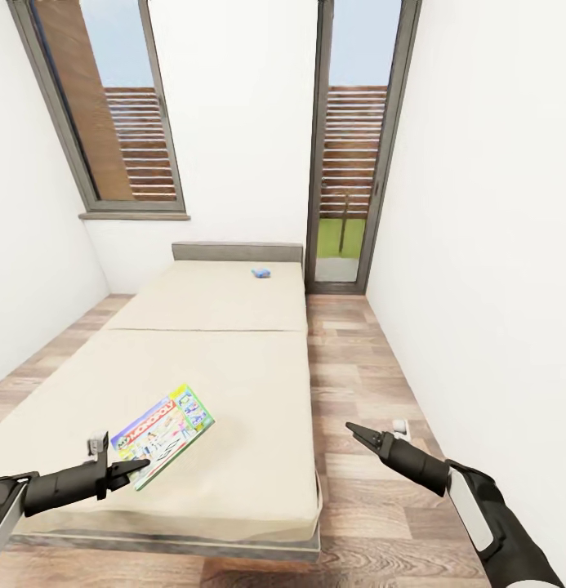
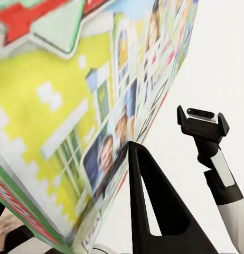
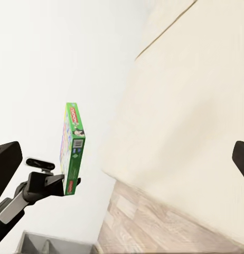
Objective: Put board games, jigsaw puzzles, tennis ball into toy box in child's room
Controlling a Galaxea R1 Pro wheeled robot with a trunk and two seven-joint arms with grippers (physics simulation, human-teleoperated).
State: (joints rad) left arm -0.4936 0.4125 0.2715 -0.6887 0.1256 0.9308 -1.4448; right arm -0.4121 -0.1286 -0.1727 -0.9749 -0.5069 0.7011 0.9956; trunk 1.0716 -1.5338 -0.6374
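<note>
The Monopoly board game (image 1: 164, 425) is tilted and lifted just above the near end of the cream bed (image 1: 233, 376). My left gripper (image 1: 134, 469) is shut on its near edge. In the left wrist view the printed lid (image 2: 64, 106) stands beside one black finger (image 2: 153, 206). The right wrist view sees the box (image 3: 73, 148) edge-on in the air beside the mattress (image 3: 185, 116). A small blue board game (image 1: 261, 272) lies at the bed's far end. My right gripper (image 1: 354, 430) is open and holds nothing, over the floor right of the bed.
A strip of wood-plank floor (image 1: 356, 367) runs between the bed and the white right wall (image 1: 479, 286). A window (image 1: 111, 122) and a glass door (image 1: 348, 163) are in the far wall. A small white object (image 1: 401, 426) is mounted on my right gripper.
</note>
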